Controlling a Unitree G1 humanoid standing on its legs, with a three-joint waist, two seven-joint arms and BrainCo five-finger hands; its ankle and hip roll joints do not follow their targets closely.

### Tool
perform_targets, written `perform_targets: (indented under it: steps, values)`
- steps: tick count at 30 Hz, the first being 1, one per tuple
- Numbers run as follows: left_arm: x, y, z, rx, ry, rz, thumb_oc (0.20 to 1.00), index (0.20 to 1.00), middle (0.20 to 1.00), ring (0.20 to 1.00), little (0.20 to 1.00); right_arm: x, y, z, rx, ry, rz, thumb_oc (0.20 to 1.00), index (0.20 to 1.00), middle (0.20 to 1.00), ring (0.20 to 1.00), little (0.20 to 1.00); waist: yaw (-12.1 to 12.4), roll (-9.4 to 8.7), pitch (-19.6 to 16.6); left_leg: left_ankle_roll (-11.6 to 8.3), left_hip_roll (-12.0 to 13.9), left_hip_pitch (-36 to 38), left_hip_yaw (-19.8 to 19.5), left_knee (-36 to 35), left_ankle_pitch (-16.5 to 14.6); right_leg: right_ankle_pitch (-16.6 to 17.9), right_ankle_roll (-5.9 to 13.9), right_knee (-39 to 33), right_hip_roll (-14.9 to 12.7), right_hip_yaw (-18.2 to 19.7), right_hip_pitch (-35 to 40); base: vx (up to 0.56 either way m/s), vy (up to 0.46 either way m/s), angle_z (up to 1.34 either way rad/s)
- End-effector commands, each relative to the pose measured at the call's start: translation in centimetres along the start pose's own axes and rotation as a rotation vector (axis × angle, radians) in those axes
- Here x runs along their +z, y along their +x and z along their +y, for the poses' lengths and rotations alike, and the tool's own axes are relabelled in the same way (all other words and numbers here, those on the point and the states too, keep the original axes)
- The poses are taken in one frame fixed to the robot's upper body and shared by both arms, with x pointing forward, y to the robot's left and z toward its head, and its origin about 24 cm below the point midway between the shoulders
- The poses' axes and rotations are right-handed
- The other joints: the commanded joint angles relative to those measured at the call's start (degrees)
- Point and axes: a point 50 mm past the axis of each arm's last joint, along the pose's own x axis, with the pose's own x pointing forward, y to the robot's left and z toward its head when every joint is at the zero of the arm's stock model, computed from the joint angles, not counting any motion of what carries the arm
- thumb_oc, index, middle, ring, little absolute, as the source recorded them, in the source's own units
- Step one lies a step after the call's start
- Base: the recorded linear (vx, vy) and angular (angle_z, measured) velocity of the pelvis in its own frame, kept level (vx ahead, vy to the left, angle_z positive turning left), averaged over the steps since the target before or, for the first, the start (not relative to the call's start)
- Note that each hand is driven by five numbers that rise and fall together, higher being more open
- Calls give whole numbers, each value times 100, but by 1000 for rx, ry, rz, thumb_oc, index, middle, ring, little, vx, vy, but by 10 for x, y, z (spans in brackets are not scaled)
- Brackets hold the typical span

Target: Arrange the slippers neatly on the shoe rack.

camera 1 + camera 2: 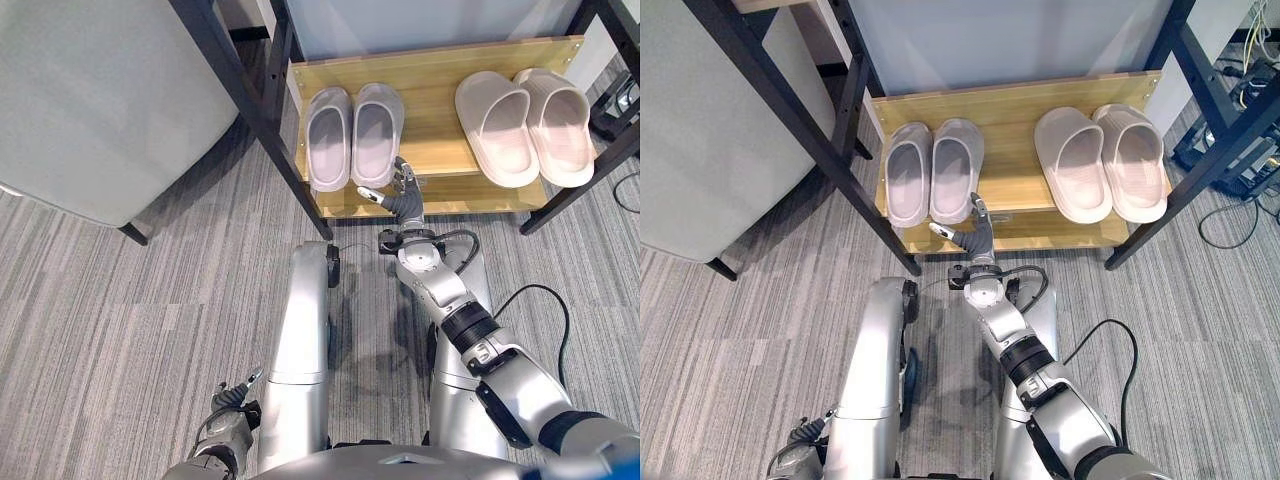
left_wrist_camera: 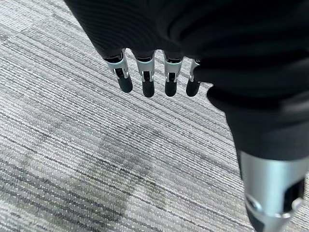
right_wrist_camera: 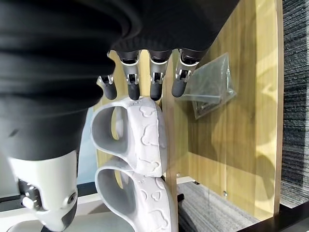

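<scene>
- Left hand point(image 1: 232, 408): hangs low over the striped grey carpet point(image 1: 120, 300), well short of the shoe rack point(image 1: 440, 68). In its wrist view the fingers point(image 2: 147, 79) hang loose and hold nothing. Judged idle.
- Grey padded chair point(image 1: 100, 100): stands left of the shoe rack, apart from it.
- Shoe rack, a low wooden shelf between black frame legs, carries all four slippers.
- Lilac-grey slipper pair point(image 1: 354, 134): on the left part of the shelf, side by side and touching, toes to the back, heels at the front edge. Reads as squared up.
- Right hand point(image 1: 403, 196): at the shelf's front edge, just right of the lilac-grey pair's heels. Wrist view shows the fingers point(image 3: 155, 86) extended and relaxed, tips just above the nearer slipper's sole; contact cannot be told. Nothing grasped. Judgement: placed for a final nudge, or just let go.
- Clear plastic bag point(image 3: 207, 84): flat on the shelf board, right of the lilac-grey pair.
- Beige slipper pair point(image 1: 525, 122): right part of the shelf, touching, angled slightly against the shelf edge, well apart from the lilac-grey pair.
- Judgement: task near complete; the beige pair's skew is what remains.
</scene>
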Motion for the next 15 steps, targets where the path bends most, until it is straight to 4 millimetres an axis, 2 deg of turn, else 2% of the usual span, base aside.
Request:
perform_targets:
  steps: [1, 4, 8, 13, 15]
  values:
    - [-18, -1, 22, 44, 96, 21, 1000, 1000, 1000, 1000, 1000, 36, -2, 25, 127, 5, -172, 1000, 1000, 1000, 1000, 1000, 251, 11, -305, 569, -209, -12, 149, 688, -78, 1000, -131, 556, -125, 472, 656, 0, 0, 0]
    - [-24, -3, 22, 39, 121, 32, 1000, 1000, 1000, 1000, 1000, 34, -2, 20, 94, -11, -175, 1000, 1000, 1000, 1000, 1000, 219, 28, -303, 571, -203, 7, 162, 691, -60, 1019, -125, 552, -116, 473, 663, 0, 0, 0]
    - [-23, -4, 15, 11, 236, -11, 1000, 1000, 1000, 1000, 1000, 36, -8, -1, 3, -58, -249, 1000, 1000, 1000, 1000, 1000, 140, 29, -300, 584, -188, 74, 194, 652, -23, 1023, -126, 512, -130, 442, 720, -1, -2, -1]
    - [-25, -5, 15, 17, 226, -14, 1000, 1000, 1000, 1000, 1000, 32, -12, -18, -66, -113, -271, 1000, 1000, 1000, 1000, 1000, 104, 31, -342, 552, -209, 110, 183, 610, -5, 998, -104, 477, -156, 418, 737, -2, 0, -1]
    - [-25, -5, 16, 21, 216, -9, 1000, 1000, 1000, 1000, 1000, 37, -20, -32, -97, -131, -327, 1000, 1000, 1000, 1000, 1000, 68, 12, -347, 544, -226, 144, 180, 527, 49, 1013, -114, 416, -188, 391, 789, 0, 0, 0]
